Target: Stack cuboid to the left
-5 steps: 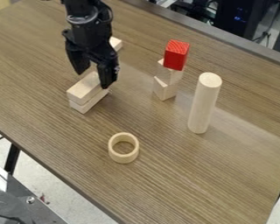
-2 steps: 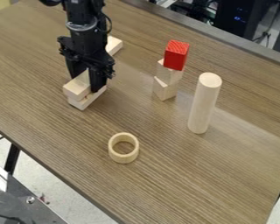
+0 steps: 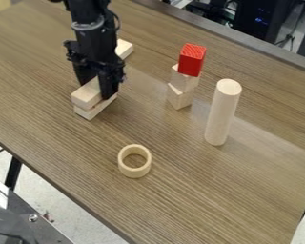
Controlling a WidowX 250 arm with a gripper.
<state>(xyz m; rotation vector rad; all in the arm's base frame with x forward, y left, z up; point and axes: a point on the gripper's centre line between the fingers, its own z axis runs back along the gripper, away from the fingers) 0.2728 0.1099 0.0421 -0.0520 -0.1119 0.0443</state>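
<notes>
Your end effector [image 3: 95, 89] clasps the upper cuboid [image 3: 85, 98], atop the lower cuboid [image 3: 90, 112]. Pickup appears in hand; you should next lift it off the lower cuboid.

Robotics lab, robot arm [image 3: 91, 29] over wood-grain table [image 3: 244, 186], blue-lit equipment [image 3: 252, 18] behind

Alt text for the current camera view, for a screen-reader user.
Robot hand around the upper of two stacked pale wooden cuboids on a brown table; nearby, a red block tops pale blocks, beside an upright cylinder and a wooden ring.
</notes>
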